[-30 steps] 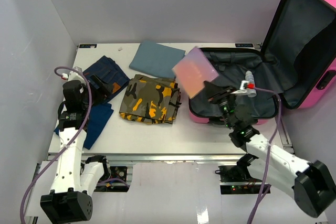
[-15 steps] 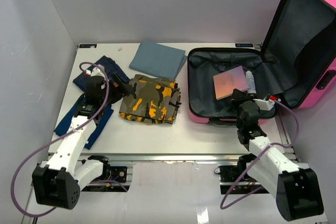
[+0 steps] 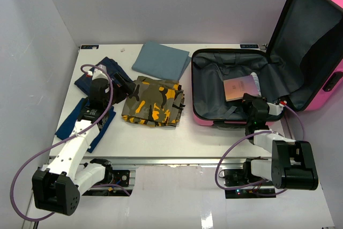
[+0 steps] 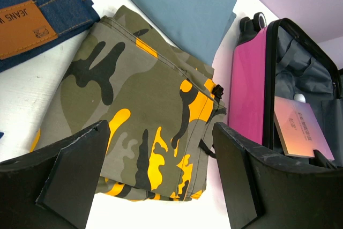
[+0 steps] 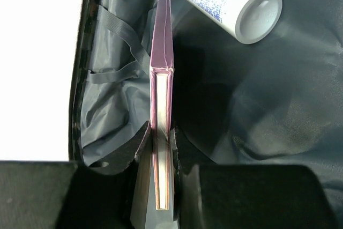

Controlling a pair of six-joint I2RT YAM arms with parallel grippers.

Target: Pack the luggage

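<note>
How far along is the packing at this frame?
Done: a white bottle lies inside the open luggage. In hand: the right gripper is shut on a pink book inside it. To go: the camouflage garment under the open left gripper, the grey-blue cloth, the jeans and the dark blue cloth lie on the table.

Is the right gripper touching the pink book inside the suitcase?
Touching. The right wrist view shows the right gripper with its two fingers pressed against both sides of the pink book, with no gap.
</note>
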